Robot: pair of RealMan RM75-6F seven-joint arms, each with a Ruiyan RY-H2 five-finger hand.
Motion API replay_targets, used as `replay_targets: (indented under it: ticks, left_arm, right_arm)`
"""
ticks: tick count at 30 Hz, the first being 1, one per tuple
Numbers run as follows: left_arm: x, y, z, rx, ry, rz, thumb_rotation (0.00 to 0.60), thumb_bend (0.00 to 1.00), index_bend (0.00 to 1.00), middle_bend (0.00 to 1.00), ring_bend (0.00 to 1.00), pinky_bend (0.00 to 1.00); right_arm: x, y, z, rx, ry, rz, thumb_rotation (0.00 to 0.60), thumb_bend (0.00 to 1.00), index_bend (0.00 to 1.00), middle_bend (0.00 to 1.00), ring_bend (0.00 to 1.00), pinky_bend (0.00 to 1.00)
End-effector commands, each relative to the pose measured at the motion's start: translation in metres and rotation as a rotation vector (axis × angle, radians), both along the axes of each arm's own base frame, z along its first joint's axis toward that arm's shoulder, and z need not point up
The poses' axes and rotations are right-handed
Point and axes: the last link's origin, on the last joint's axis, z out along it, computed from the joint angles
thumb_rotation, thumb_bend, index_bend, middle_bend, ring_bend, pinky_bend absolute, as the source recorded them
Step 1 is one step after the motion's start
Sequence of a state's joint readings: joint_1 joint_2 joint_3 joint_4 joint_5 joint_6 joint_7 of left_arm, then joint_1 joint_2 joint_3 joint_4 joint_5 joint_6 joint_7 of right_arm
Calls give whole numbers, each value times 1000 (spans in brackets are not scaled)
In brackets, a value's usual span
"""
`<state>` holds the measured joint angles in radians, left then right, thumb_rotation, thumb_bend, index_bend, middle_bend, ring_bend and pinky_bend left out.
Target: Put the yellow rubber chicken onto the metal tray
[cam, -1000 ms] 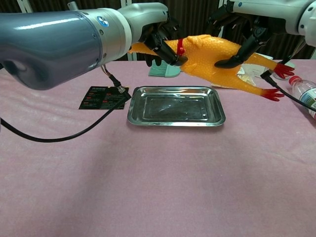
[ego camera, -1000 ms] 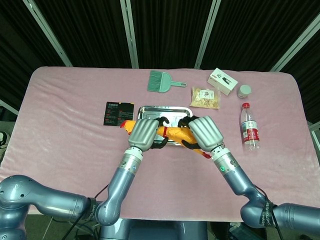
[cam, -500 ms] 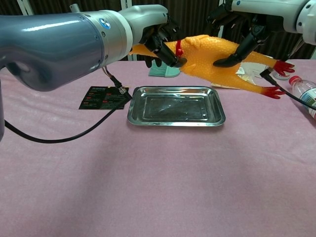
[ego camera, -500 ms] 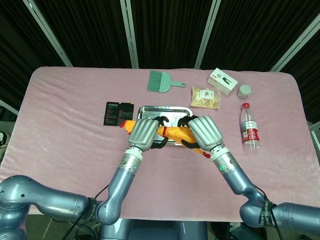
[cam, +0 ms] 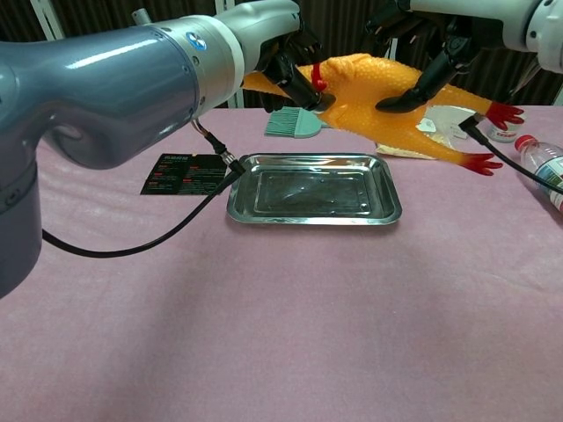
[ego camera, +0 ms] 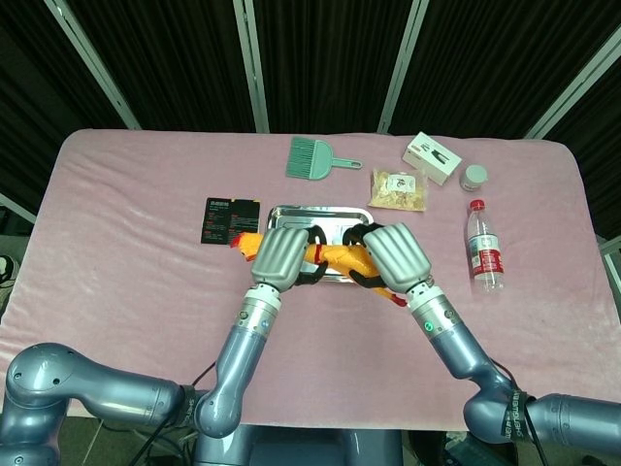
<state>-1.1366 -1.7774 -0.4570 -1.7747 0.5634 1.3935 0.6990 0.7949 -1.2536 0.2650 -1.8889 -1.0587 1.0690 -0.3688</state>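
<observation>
Left hand (cam: 286, 53): holds the yellow rubber chicken (cam: 374, 97) near its head.
Right hand (cam: 431, 40): holds its body.
Chicken: up in the air above the metal tray (cam: 314, 195).

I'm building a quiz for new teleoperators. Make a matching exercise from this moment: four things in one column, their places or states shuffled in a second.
Things:
1. rubber chicken
2. metal tray
3. water bottle
4. dustpan brush

Places or states:
A. lying on its side, right part of the table
B. held in the air by both hands
C. empty, on the cloth
D. behind the tray, teal

Pairs: 1-B, 2-C, 3-A, 4-D
</observation>
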Motion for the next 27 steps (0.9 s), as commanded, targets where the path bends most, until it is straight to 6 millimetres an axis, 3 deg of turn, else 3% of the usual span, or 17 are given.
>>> replay_targets:
  ticks: [1,4,8,11,20,27]
  left_arm:
    - [-1,0,0,2,2,3,600,572,738,721,665,485]
    - [-1,0,1,0,1,3,600,506,670,667,648,484]
    - [-3,-2,1,-36,11,-8,600,288,361,451,547,484]
    - [-4,-2,4,-55,26,-9,600,219,272,375,521,483]
    - [-4,-1,5,-65,40,-7,600,156,259,336,504,483]
    - [0,0,1,-43,12,2,600,284,386,425,537,489]
  right_arm:
    - [0,0,0,2,-2,-3,600,557,812,697,744,831]
    - [-1,-1,0,2,-1,-3,600,557,812,697,744,831]
    - [-4,-4,1,-4,0,-18,600,557,812,697,745,831]
    - [-4,-6,1,-5,-1,-22,600,556,813,697,744,831]
    - [-5,-8,2,-6,-6,-29,600,564,813,697,744,831]
    - [0,-4,5,6,-40,-23,600,564,812,697,744,831]
